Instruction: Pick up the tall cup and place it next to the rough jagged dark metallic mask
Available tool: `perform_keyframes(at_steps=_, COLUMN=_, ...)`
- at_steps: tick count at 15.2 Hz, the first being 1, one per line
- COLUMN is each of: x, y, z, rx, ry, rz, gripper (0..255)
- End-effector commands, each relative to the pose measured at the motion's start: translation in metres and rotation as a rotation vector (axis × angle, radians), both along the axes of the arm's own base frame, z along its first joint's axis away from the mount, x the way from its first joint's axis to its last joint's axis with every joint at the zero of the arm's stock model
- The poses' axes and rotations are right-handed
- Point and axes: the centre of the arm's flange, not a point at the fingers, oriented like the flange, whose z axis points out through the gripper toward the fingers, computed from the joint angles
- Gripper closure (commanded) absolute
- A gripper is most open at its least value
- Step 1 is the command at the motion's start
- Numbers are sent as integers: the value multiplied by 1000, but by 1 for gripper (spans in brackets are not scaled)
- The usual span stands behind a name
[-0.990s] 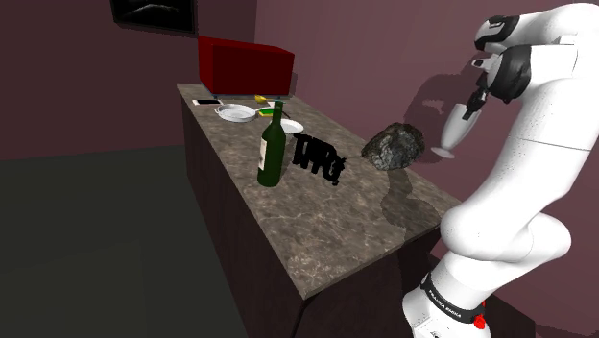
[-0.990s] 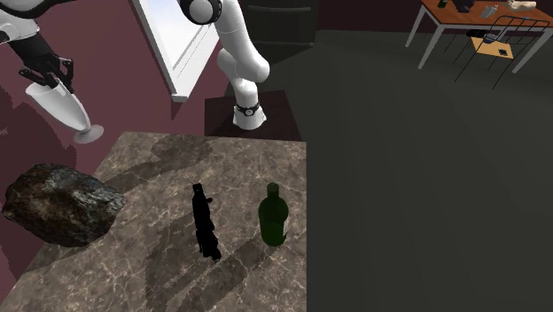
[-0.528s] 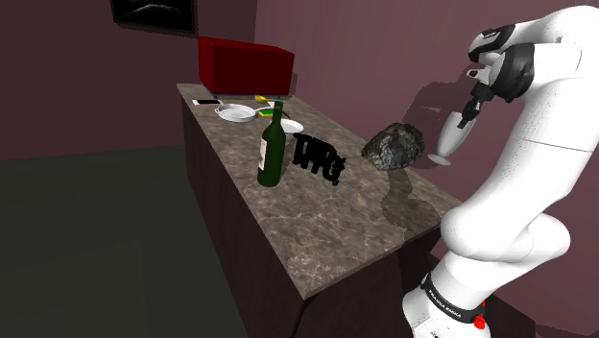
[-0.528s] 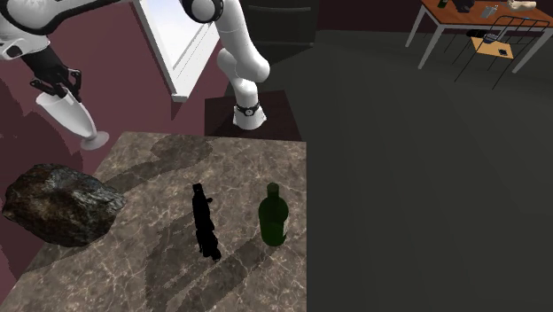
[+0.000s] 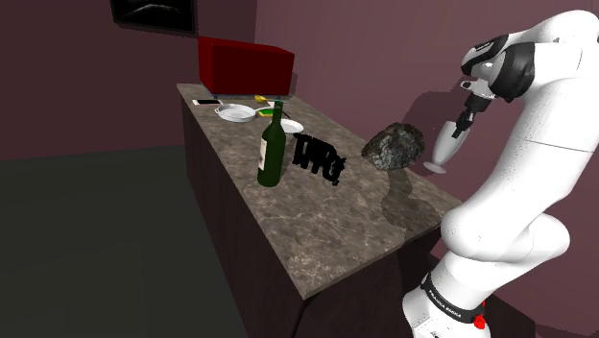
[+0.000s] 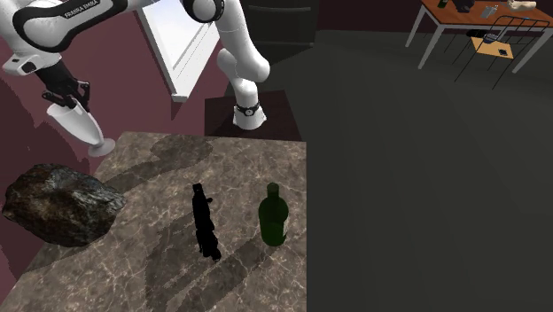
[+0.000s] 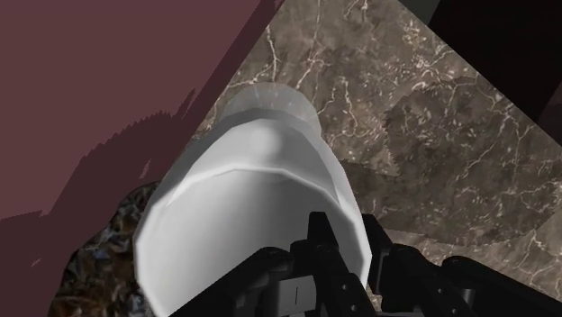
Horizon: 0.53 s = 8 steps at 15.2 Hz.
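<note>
Gripper (image 5: 466, 116) jaws narrowly clamped on the tilted white tall cup (image 5: 446, 147) at its rim, at the counter (image 5: 326, 226) wall edge near the rocky mask (image 5: 393, 146); arm arched, wrist down.

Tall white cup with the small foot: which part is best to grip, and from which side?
Grip the wall at the rim, coming from above along the axis of the tall cup, with one finger inside the open mouth. The body widens toward the mouth and narrows to a small foot, so the rim offers a thin wall. The gripper holds it there.
</note>
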Motion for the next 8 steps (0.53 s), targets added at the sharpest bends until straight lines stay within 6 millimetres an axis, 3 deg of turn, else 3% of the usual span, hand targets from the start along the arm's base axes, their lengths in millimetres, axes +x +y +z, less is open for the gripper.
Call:
perform_keyframes(at_steps=1, x=0, y=0, z=-10, rx=-2, ry=-1, rz=0, gripper=255)
perform_keyframes(at_steps=8, x=0, y=0, z=-47, rx=-2, ry=-1, rz=0, gripper=255)
